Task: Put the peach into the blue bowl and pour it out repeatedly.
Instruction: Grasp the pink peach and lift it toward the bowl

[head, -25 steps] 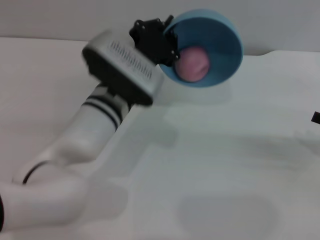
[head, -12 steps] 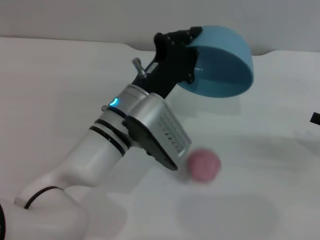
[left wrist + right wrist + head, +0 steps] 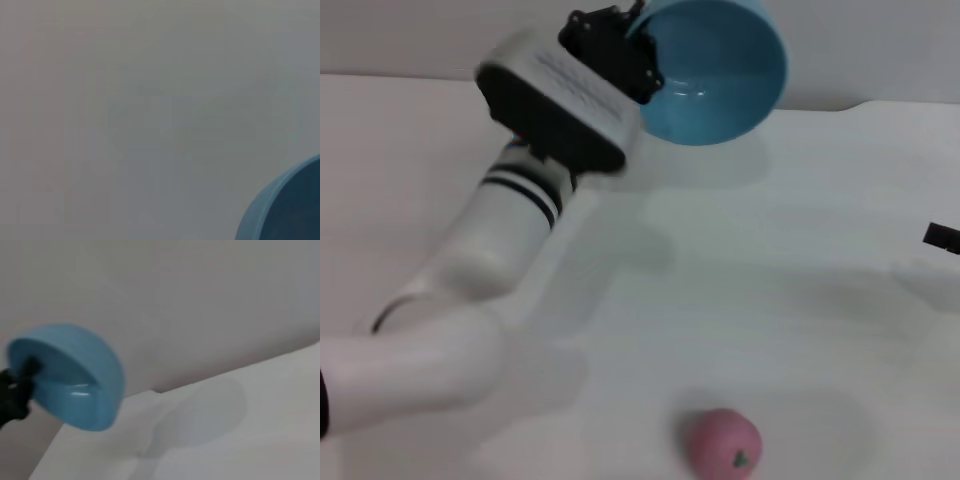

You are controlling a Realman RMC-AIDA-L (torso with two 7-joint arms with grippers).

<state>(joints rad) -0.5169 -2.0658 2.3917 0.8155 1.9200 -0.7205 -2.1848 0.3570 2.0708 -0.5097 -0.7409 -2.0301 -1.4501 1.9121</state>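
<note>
Your left gripper (image 3: 638,62) is clamping the blue bowl's (image 3: 720,75) rim aloft; the peach (image 3: 722,443) is lying well below its jaws.

The blue bowl (image 3: 715,75) at the top of the head view looks like smooth plastic, its inside glossy with a pale glint. The peach (image 3: 722,444) near the bottom edge has a soft matt skin. The table (image 3: 800,280) is plain, matt white.
</note>
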